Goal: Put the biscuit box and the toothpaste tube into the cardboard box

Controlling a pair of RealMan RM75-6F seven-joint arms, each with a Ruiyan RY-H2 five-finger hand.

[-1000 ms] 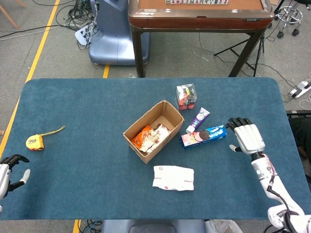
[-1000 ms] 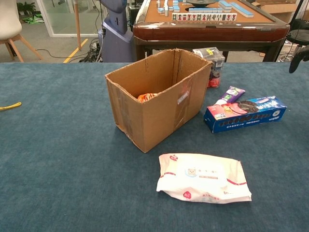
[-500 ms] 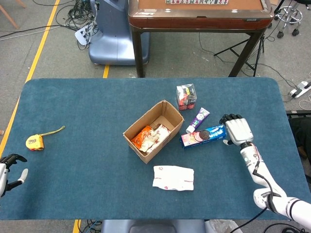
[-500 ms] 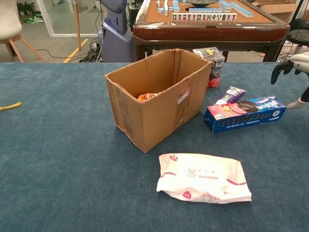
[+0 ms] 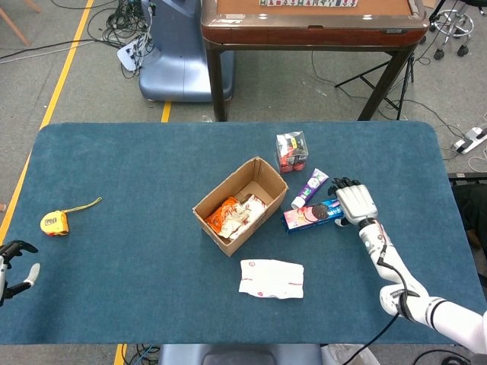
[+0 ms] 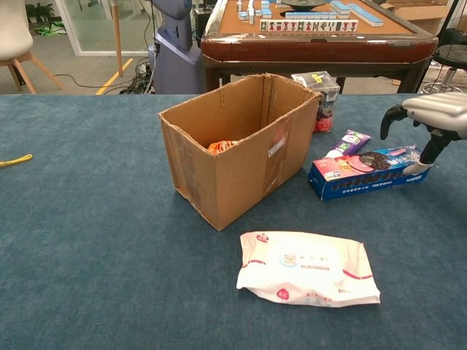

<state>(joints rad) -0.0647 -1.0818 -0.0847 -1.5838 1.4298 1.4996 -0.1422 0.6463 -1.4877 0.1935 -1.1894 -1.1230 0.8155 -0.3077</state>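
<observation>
The blue biscuit box (image 5: 312,214) (image 6: 368,171) lies flat on the table, right of the open cardboard box (image 5: 240,204) (image 6: 237,146). Just behind it, the purple-and-white toothpaste tube (image 5: 310,188) (image 6: 347,143) also lies flat. My right hand (image 5: 354,203) (image 6: 430,117) is over the biscuit box's right end, fingers spread and arched down. The thumb reaches down by the box's near right corner, and no firm grip shows. My left hand (image 5: 11,262) hangs off the table's near left corner, fingers apart and holding nothing.
Snack packets (image 5: 236,215) lie inside the cardboard box. A clear plastic cube (image 5: 291,150) (image 6: 321,98) stands behind the tube. A wet-wipes pack (image 5: 271,277) (image 6: 306,268) lies in front of the cardboard box. A yellow tape measure (image 5: 55,222) sits far left. A mahjong table (image 5: 312,23) stands beyond.
My right hand has travelled left from beside the biscuit box to over its right end. My left hand has barely moved. The objects have not moved.
</observation>
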